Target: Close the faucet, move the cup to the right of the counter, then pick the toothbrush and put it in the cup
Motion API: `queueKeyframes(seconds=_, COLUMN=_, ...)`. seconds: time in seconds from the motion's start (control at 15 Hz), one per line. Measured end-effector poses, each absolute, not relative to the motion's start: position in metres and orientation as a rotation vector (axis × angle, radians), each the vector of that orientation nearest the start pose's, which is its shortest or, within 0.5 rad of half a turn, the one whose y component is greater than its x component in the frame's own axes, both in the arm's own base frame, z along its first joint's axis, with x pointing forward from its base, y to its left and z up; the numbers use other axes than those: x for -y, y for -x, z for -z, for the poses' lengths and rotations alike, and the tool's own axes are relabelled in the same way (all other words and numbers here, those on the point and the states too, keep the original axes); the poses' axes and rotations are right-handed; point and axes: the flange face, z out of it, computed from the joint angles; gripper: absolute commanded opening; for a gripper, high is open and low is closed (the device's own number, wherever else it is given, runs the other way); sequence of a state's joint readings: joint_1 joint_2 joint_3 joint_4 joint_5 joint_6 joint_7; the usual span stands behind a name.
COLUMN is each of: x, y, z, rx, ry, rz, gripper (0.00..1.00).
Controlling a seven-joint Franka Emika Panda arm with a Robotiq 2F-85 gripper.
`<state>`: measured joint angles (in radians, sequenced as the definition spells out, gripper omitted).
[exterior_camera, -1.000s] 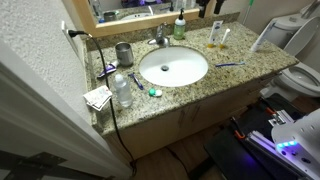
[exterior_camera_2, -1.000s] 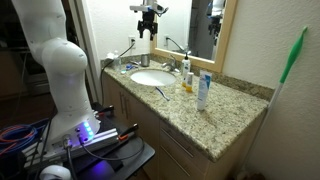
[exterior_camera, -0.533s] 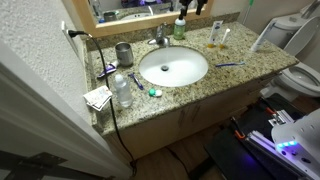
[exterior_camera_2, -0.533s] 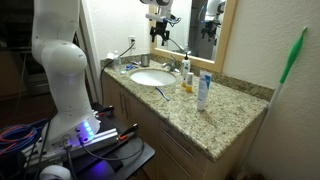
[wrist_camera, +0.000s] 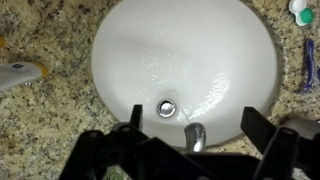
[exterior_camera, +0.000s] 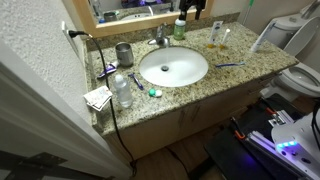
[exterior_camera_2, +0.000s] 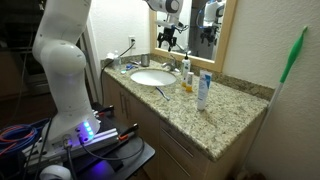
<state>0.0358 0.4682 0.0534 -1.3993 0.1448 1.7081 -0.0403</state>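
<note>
Located the faucet [exterior_camera: 160,38] at the back rim of the white sink basin [exterior_camera: 173,67], reaching out over the bowl. Confirmed the chrome spout [wrist_camera: 196,135] in the wrist view, directly beneath the camera and just behind the drain [wrist_camera: 167,105]. Could not establish any flow of water from these views. Found the gripper [exterior_camera_2: 168,38] hovering above the tap and clear of it, spread to full width and holding nothing. Noted both fingers [wrist_camera: 136,122] in the wrist view straddling the line of the spout, judged an approach set up for coming down on the lever handle. Recorded the first step, closing the tap, as in hand and not yet done. Observed the cup [exterior_camera: 124,54] upright toward a back corner of the counter [exterior_camera: 215,85], near the basin, not yet moved. Observed the toothbrush [exterior_camera: 229,65] lying flat on the granite at the opposite side of the basin, well apart from the cup, untouched. Noted the green soap bottle [exterior_camera: 180,27] close beside the tap, judged a collision risk on any descent.
</note>
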Motion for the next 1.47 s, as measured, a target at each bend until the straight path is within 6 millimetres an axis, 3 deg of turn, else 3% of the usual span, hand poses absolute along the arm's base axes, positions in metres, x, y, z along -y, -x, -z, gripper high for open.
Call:
queueKeyframes(seconds=0.33, x=-0.061, y=-0.711, z=-0.398, rx=0.168, ry=2.938, rz=-0.322, gripper=1.0)
queueKeyframes(seconds=0.67, x=-0.069, y=-0.717, z=-0.396, rx=0.177, ry=2.942, rz=-0.299, gripper=1.0)
queueKeyframes(seconds=1.07, x=-0.128, y=-0.747, z=-0.374, rx=0.161, ry=2.968, rz=-0.074, gripper=1.0)
queueKeyframes(seconds=1.33, x=-0.147, y=-0.764, z=-0.356, rx=0.092, ry=3.019, rz=0.007, gripper=1.0)
queueKeyframes(seconds=1.4, x=-0.148, y=-0.768, z=-0.352, rx=0.074, ry=3.028, rz=0.017, gripper=0.75)
queueKeyframes(seconds=1.47, x=-0.148, y=-0.771, z=-0.349, rx=0.059, ry=3.037, rz=0.026, gripper=0.73)
